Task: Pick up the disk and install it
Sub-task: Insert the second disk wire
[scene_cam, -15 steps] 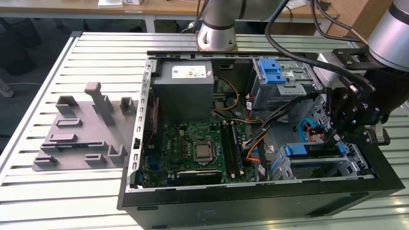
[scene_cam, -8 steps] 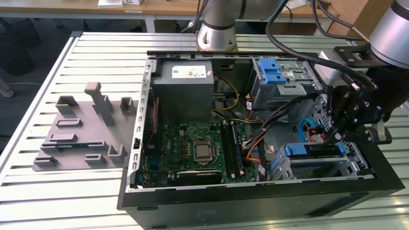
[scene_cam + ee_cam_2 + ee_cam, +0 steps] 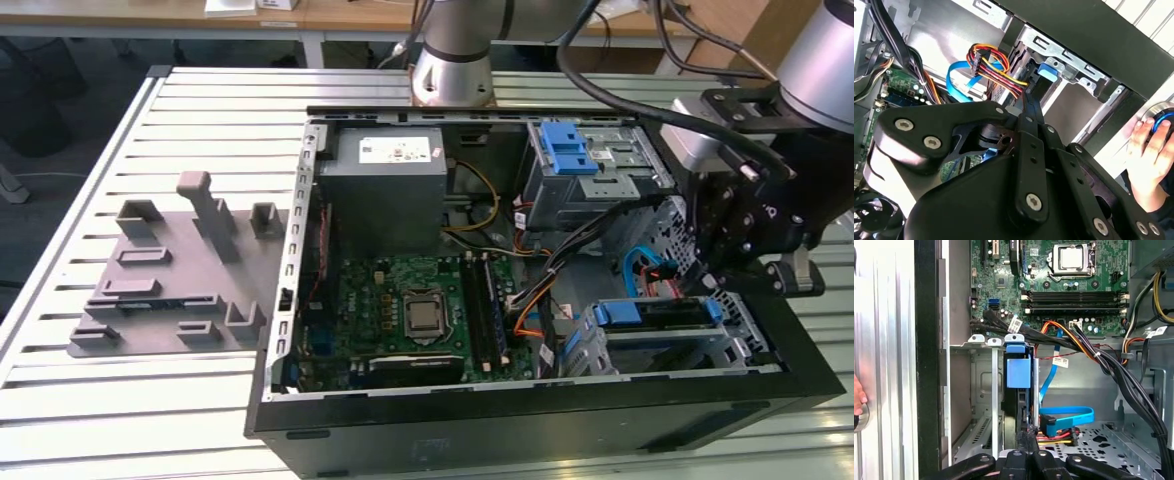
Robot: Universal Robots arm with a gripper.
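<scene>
The disk (image 3: 654, 314) sits in the lower drive cage at the case's front corner, on the exterior view's right, with its blue rails showing. In the first wrist view the disk (image 3: 1018, 390) is seen end-on in a cage slot, its blue tab facing the motherboard. My gripper (image 3: 721, 275) hangs just beyond it, over the cage. In both wrist views the black fingers (image 3: 1026, 442) come together into a narrow tip (image 3: 1026, 107) at the disk's near end (image 3: 1046, 72). They are shut with nothing between them. Whether the tip touches the disk is not visible.
Bundled orange, yellow and blue cables (image 3: 1064, 417) lie right beside the fingers. A second cage with a blue latch (image 3: 574, 150) stands further back, next to the grey power supply (image 3: 384, 175). A person's hand (image 3: 1149, 160) rests outside the case wall. A grey fixture plate (image 3: 174, 280) lies on the exterior view's left.
</scene>
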